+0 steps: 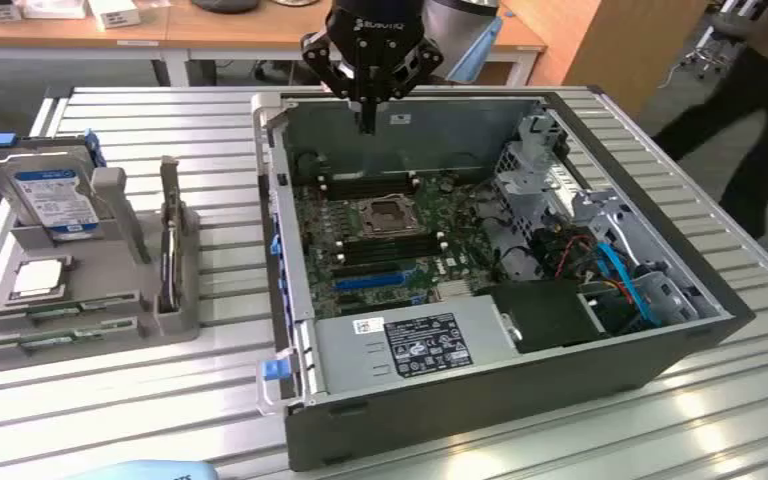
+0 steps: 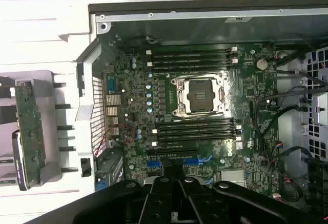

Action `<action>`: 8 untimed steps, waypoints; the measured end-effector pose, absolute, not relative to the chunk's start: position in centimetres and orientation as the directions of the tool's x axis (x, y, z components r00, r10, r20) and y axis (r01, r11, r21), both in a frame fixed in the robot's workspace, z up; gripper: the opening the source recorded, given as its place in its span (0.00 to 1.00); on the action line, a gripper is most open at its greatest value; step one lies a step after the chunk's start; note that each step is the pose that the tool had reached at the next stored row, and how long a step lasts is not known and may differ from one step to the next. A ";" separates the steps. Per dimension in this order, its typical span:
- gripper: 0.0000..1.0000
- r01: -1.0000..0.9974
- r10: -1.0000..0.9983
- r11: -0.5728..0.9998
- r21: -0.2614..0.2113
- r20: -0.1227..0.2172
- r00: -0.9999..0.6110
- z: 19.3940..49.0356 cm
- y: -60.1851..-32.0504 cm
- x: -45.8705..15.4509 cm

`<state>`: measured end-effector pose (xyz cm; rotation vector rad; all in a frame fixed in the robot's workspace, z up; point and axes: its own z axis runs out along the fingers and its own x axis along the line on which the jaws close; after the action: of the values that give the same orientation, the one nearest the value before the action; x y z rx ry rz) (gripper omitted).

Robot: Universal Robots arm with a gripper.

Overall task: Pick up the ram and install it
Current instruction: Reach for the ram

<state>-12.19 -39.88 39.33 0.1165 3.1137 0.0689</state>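
Slatted table [image 1: 131, 400], closed claw [image 1: 367, 128] over case [image 1: 491, 392]

Slatted metal table [image 1: 157, 120] — wooden desks [image 1: 237, 35] and a wood panel [image 1: 611, 40] stand behind it.

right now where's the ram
At the exterior view's left, two ram sticks lie in the grey tray, between the processor and the tray's near edge, outside the case.

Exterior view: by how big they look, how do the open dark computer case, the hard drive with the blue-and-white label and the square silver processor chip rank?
1. open dark computer case
2. hard drive with the blue-and-white label
3. square silver processor chip
The differences are plain.
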 end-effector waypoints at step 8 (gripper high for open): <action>0.10 0.074 0.075 0.996 0.045 -0.023 -0.997 39.3 -39.9 -12.2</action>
<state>-12.19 -39.88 39.33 0.1165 3.1137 0.0688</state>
